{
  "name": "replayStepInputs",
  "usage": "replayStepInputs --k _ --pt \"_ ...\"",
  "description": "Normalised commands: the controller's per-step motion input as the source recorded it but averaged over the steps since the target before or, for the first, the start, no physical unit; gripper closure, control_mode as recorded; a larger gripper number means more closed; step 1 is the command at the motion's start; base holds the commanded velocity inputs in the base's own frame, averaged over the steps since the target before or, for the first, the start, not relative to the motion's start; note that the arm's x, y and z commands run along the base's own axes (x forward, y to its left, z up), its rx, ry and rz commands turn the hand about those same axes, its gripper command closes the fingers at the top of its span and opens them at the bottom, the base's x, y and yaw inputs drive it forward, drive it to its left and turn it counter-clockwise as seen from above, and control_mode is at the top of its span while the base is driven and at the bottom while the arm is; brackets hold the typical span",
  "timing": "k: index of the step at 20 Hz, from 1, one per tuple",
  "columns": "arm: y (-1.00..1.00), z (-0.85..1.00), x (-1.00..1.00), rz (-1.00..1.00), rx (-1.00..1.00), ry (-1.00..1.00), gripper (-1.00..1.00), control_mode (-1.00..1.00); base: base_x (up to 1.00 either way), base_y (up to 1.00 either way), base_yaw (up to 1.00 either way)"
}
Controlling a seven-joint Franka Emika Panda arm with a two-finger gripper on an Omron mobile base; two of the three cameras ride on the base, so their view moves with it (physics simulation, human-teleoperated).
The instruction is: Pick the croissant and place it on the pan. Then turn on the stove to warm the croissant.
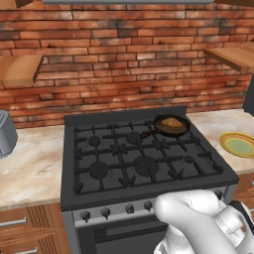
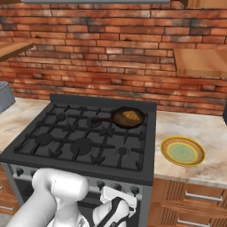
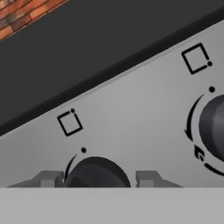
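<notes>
The croissant (image 1: 171,122) (image 2: 130,115) lies inside the small dark pan (image 1: 184,130) (image 2: 118,121). The pan rests on the back right burner of the black stove (image 1: 124,154) (image 2: 80,144). My gripper (image 3: 97,180) is low against the stove's silver front panel. In the hand view a round dark knob (image 3: 97,171) sits between my two fingertips (image 3: 48,178), and the gripper is shut on it. My white arm (image 1: 198,218) (image 2: 62,190) bends down in front of the range and covers part of the knob row.
A yellow-green plate (image 1: 238,145) (image 2: 182,151) lies on the marble counter right of the stove. A grey appliance (image 1: 6,134) stands on the left counter. A second knob (image 3: 214,124) sits beside the gripped one. Wooden shelves hang on the brick wall.
</notes>
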Motion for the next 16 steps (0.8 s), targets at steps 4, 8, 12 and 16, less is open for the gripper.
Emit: replayStepInputs --k 4,8,12,16 --pt "0.00 0.00 -0.11 0.08 -0.27 -0.07 1.00 -1.00 0.00 0.00 0.00" --pt "0.00 0.00 0.00 0.03 -0.08 0.00 1.00 -1.00 0.00 0.00 0.00" --pt "0.01 0.00 0.06 0.01 -0.01 0.08 1.00 -1.00 0.00 0.00 0.00" --pt "0.00 0.00 0.01 0.00 -0.12 0.03 1.00 -1.00 0.00 0.00 0.00"
